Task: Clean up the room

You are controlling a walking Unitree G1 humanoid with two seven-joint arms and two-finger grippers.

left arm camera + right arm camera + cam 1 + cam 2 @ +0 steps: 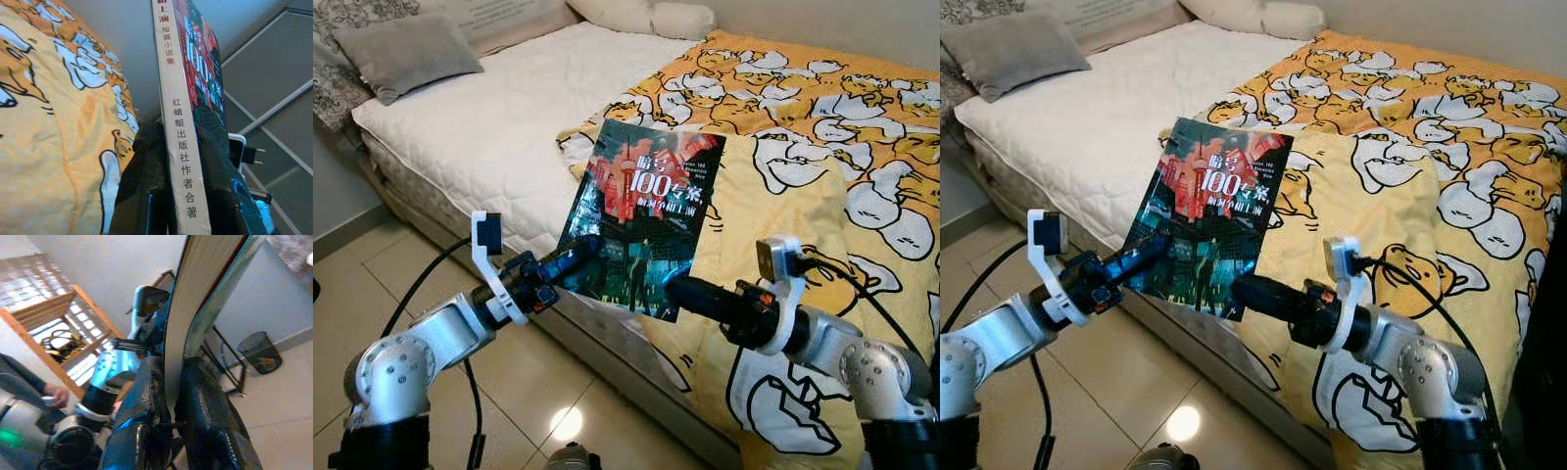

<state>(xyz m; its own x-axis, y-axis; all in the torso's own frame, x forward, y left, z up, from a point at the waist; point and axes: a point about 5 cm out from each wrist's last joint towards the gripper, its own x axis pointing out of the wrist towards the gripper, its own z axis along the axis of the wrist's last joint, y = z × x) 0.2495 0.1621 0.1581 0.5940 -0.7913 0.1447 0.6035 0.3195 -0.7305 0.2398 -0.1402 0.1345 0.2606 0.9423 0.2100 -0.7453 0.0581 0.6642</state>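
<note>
At the centre of the head views a paperback book [644,219] stands nearly upright in the air, over the near edge of the bed [509,127] and just in front of the yellow duck-print blanket [822,147]. The left hand [582,253] clamps its lower left edge, the spine pinched between both fingers [146,191] in the left wrist view. The right hand [677,291] grips the lower right corner, its fingers [205,421] closed on the page block. The book looks light and fairly stiff, though the glossy cover could slip and the pages may fan, so a hold close to the spine seems safest. A person's hand [56,394] shows at left in the right wrist view
</note>
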